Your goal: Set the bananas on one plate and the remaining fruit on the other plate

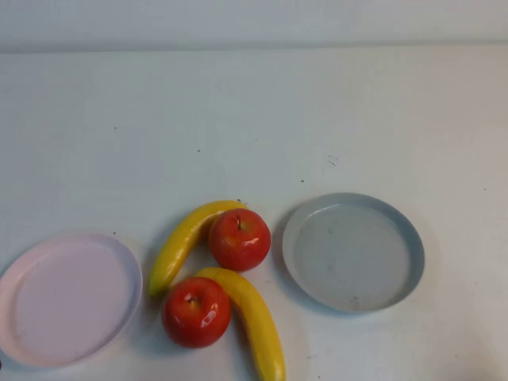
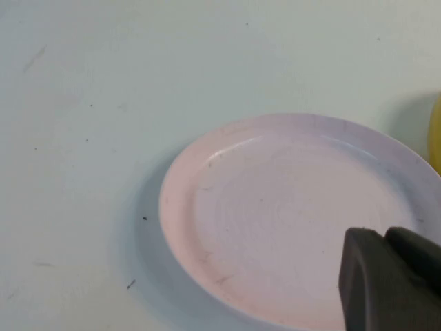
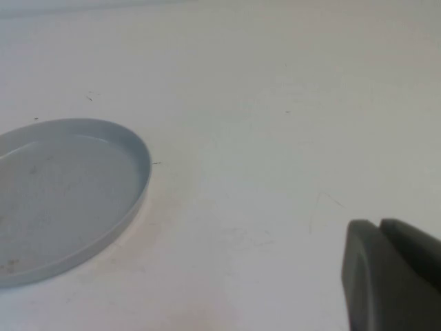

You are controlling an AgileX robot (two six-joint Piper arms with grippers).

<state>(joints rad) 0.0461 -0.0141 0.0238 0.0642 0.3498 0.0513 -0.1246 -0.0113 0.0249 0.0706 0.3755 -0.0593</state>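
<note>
Two yellow bananas lie in the middle front of the table, one (image 1: 184, 240) at the left and one (image 1: 254, 317) reaching the near edge. Two red apples sit between them, one (image 1: 239, 239) at the back and one (image 1: 196, 311) at the front. The pale pink plate (image 1: 55, 302) is empty at the left, and the grey-blue plate (image 1: 353, 252) is empty at the right. Neither gripper shows in the high view. My left gripper (image 2: 384, 234) hovers shut in front of the pink plate (image 2: 275, 214). My right gripper (image 3: 379, 226) is shut over bare table beside the grey-blue plate (image 3: 62, 193).
The white table (image 1: 254, 119) stretches back to a pale wall. A sliver of banana (image 2: 436, 131) shows at the edge of the left wrist view.
</note>
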